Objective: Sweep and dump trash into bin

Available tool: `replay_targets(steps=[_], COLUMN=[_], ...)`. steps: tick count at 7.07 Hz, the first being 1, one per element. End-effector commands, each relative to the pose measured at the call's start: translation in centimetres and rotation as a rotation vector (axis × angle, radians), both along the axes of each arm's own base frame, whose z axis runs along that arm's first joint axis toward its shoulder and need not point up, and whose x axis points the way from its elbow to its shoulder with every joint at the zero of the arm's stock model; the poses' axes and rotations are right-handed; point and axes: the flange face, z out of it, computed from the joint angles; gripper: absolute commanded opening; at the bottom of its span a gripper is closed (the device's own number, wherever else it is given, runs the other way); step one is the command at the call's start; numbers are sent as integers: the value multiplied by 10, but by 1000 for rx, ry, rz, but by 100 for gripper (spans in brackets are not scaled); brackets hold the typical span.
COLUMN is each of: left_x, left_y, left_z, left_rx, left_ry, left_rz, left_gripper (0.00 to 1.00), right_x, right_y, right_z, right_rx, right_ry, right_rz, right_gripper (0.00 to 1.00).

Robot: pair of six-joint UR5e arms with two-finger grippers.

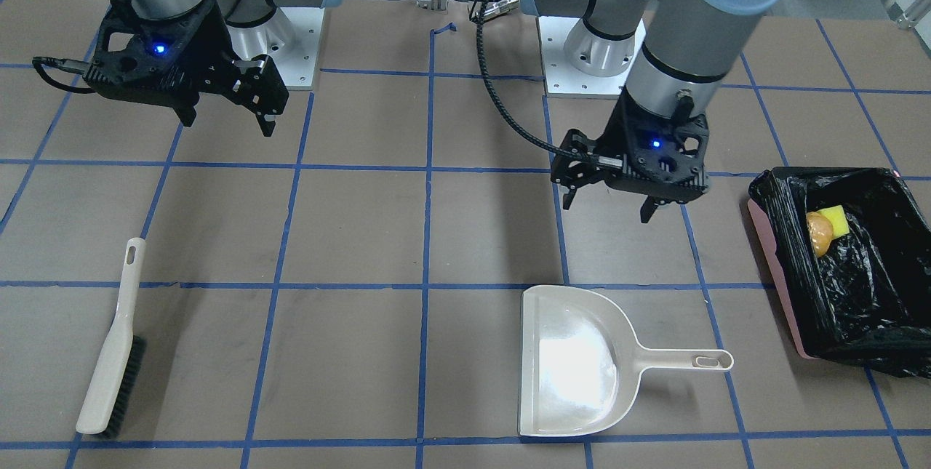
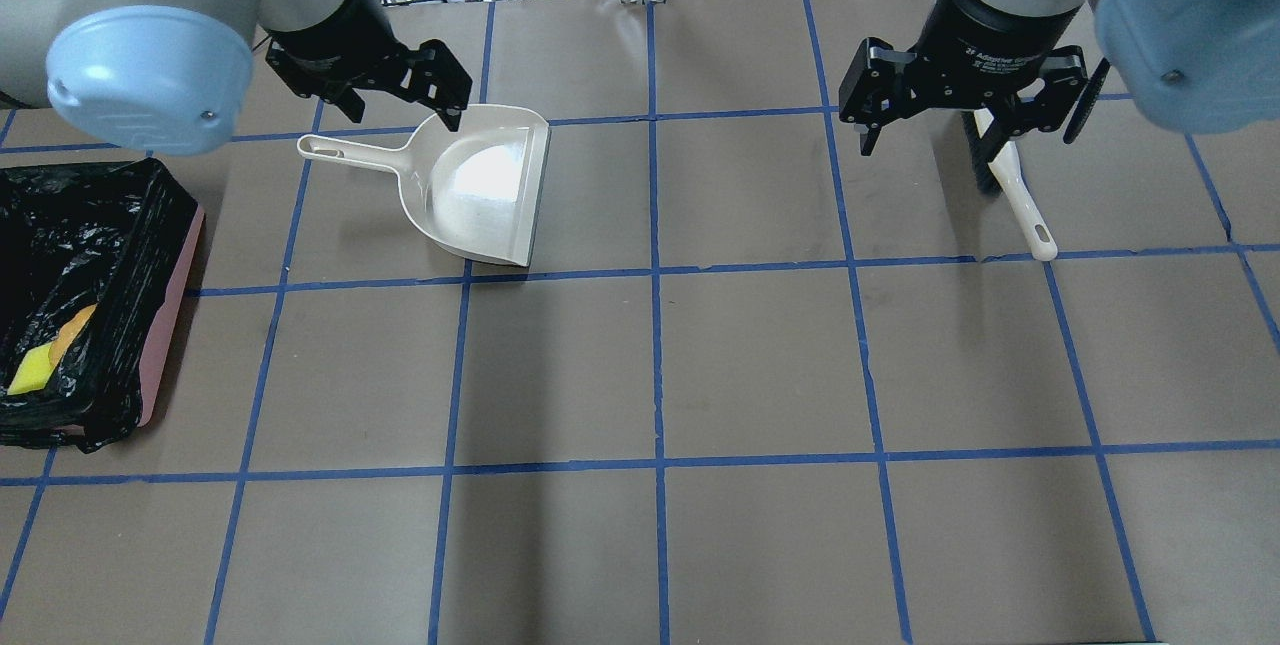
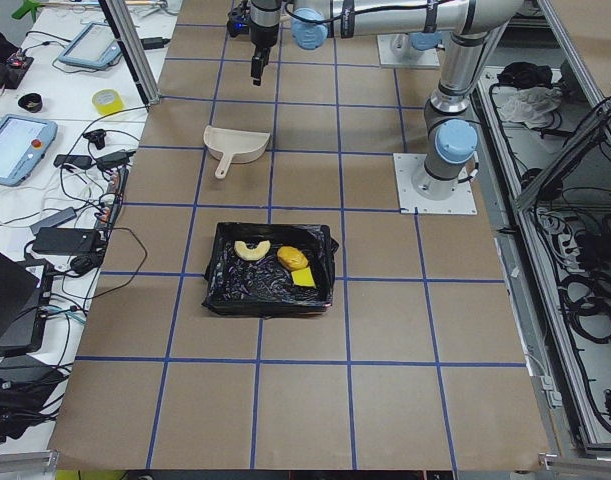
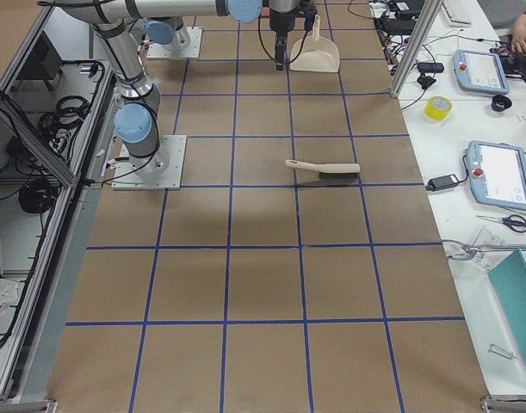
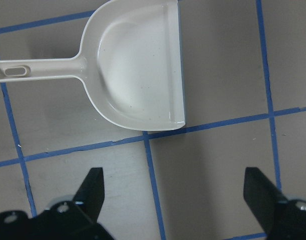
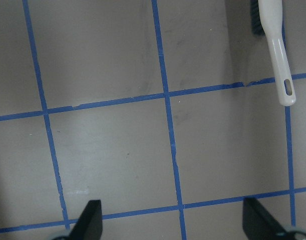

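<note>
dustpan near open left hand; trash in bin well apart; right hand open.

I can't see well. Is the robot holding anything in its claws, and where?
Nothing is held. The left claw and right claw both hang open and empty. The dustpan and brush lie on the table.

Front and overhead cameras face each other, both seeing the bin.
</note>
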Motion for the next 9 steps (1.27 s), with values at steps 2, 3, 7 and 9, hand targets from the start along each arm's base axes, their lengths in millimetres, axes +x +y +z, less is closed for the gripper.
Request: replay_targets(steps=[2,3,7,9], left_x=[-30,-26,21,26], left_y=[20,27,54,59], left_z=[33,49,50,45], left_rx=[12,86,111,117], left_ry=[9,0,1,-10], left_rz=[58,66,138,115], left_gripper=[100,100,100,100], right_x=[0,0,0,1], right_y=[1,2,4,4], right_z=[2,2,5,5], right_rx=[-3,-4,-11,-10], right_ry=[0,0,0,-5], right_rz=[0,0,4,5], right_gripper=[100,100,100,100])
